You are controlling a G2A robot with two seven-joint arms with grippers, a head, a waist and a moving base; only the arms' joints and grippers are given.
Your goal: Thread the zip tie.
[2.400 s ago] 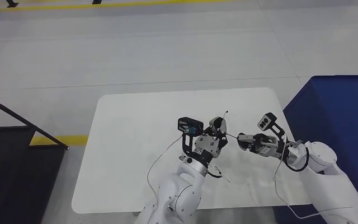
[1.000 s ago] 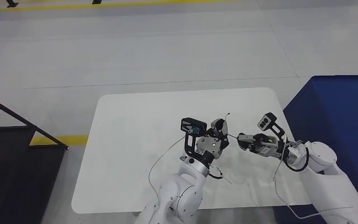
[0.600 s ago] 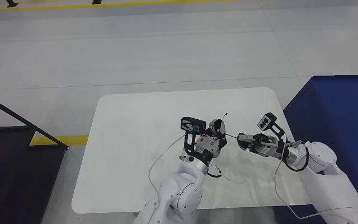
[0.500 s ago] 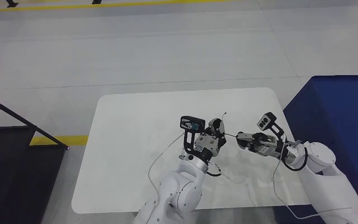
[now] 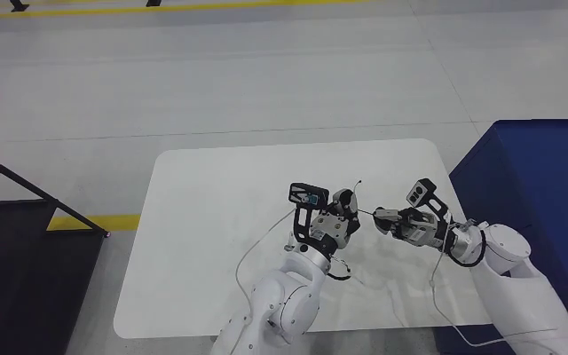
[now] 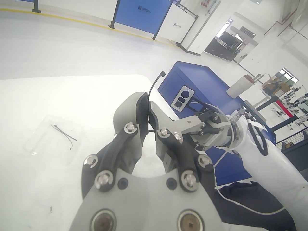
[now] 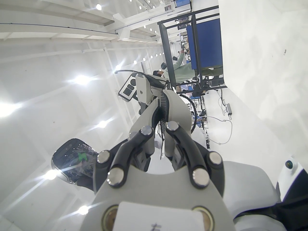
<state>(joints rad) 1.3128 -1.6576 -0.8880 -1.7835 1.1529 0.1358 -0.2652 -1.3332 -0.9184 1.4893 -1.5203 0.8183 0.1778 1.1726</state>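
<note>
Zip tie (image 6: 162, 73) gripped by left hand (image 6: 147, 103) and right hand (image 5: 378, 216), tip to tip.

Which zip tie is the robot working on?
Over the white table, the left gripper and right gripper meet. The left one pinches a thin black zip tie curling upward; the spare zip tie lies flat in a clear sleeve.

My left gripper (image 5: 350, 207) sits just left of my right gripper (image 5: 376, 216), zip tie (image 6: 152, 85) between, over the table (image 5: 204, 231).
</note>
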